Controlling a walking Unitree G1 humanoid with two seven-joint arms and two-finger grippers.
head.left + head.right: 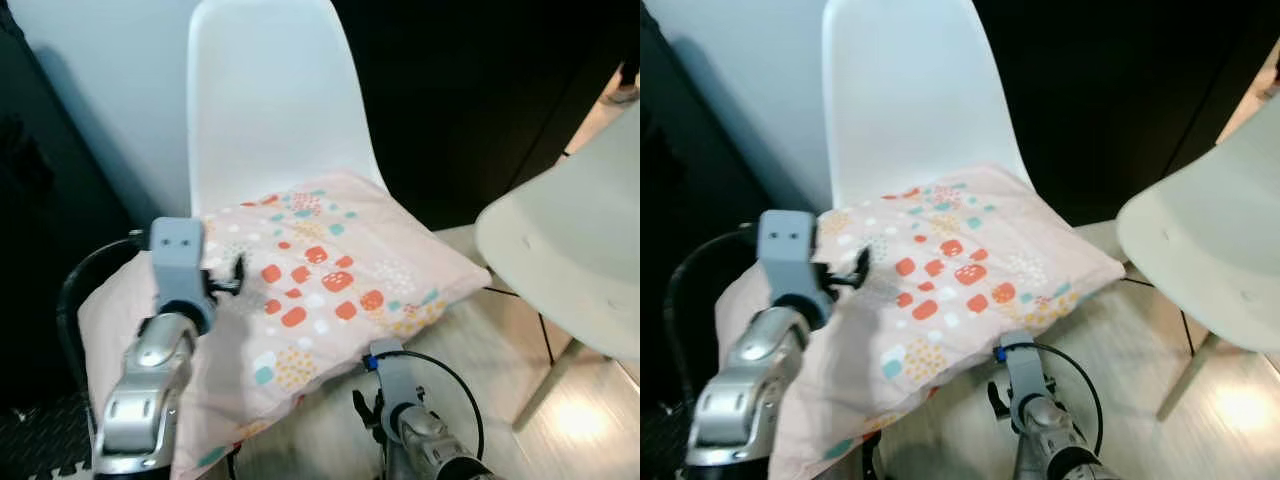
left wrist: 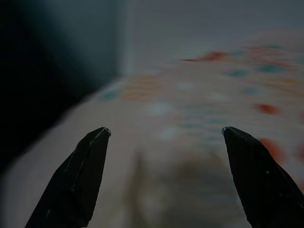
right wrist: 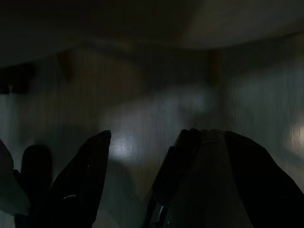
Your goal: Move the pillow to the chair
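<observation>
Pink pillow on white chair seat

Pink pillow (image 1: 300,290), 1 only, w/ orange, teal & white patches, lies flat on the seat of the white chair (image 1: 268,100). Its near-left corner hangs past the seat's front edge; far edge sits near the chair's backrest. A 2nd pale chair (image 1: 570,240) stands right of the first, apart from it, on a light wood floor (image 1: 590,420). 2 chairs total, nothing else on either seat.

Left arm is raised over the pillow's near-left part, wrist block upright. Left gripper (image 2: 166,133) hovers just above the fabric, fingers (image 2: 78,180) spread wide, nothing between them; can't tell if tips touch the cloth.

Right arm is low, below the pillow's front edge, w/ a black cable looped beside it. Right gripper (image 3: 142,156) points at the floor under the seat; view is dark, fingers stand apart, holding nothing.
</observation>
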